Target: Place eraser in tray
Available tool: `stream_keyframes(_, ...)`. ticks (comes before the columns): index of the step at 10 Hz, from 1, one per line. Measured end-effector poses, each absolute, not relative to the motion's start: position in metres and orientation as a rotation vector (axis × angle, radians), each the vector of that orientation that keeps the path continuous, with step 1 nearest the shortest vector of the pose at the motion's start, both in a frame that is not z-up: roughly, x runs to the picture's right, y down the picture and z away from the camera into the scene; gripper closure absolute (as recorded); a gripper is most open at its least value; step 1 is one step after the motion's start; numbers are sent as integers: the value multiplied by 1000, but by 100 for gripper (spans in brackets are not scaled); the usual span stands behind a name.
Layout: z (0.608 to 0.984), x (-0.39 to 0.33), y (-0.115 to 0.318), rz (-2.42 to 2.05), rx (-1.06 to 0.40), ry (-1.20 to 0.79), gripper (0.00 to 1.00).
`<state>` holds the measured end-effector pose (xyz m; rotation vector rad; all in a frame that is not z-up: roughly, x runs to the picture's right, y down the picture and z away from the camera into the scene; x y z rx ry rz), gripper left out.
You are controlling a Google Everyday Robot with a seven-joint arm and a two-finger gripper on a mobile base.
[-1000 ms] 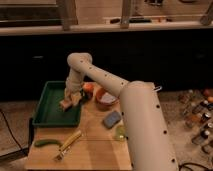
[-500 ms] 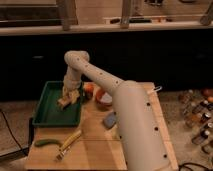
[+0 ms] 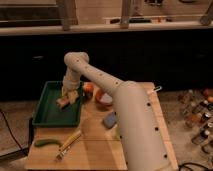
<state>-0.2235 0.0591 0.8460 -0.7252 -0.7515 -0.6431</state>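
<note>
Closest in, the robot's thick white arm (image 3: 132, 130) rises across the right half of the wooden bench (image 3: 90, 155). In front of the tray, near the bench's front edge, lie a yellow-handled brush (image 3: 68, 143) and, just to its left, a small curved green thing (image 3: 45, 143) (too blurred to name). Right of the tray's front corner, partly hidden by the arm, sits a blue-grey block (image 3: 109, 120). The dark green tray (image 3: 42, 112) itself lies on the bench's left side. The arm bends down over the tray's far right corner, and the claw (image 3: 66, 99) hangs above the tray, by its right wall and toward the far end. The eraser (image 3: 63, 102), a small tan block, is above the tray right at the claw's tip. Whether the claw clamps it or stands open around it, I cannot tell. Just right of the tray's far corner are a small orange thing (image 3: 88, 88) and an orange-and-white bowl (image 3: 103, 98).
</note>
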Motion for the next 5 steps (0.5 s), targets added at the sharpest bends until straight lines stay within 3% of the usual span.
stream_keyframes(2,846,-226,60,-642,-717,-757,99)
stream_keyframes(3,845,-229,61,-641,-714,-763,93)
stream_keyframes(5,845,-233,62,-641,-712,-768,72)
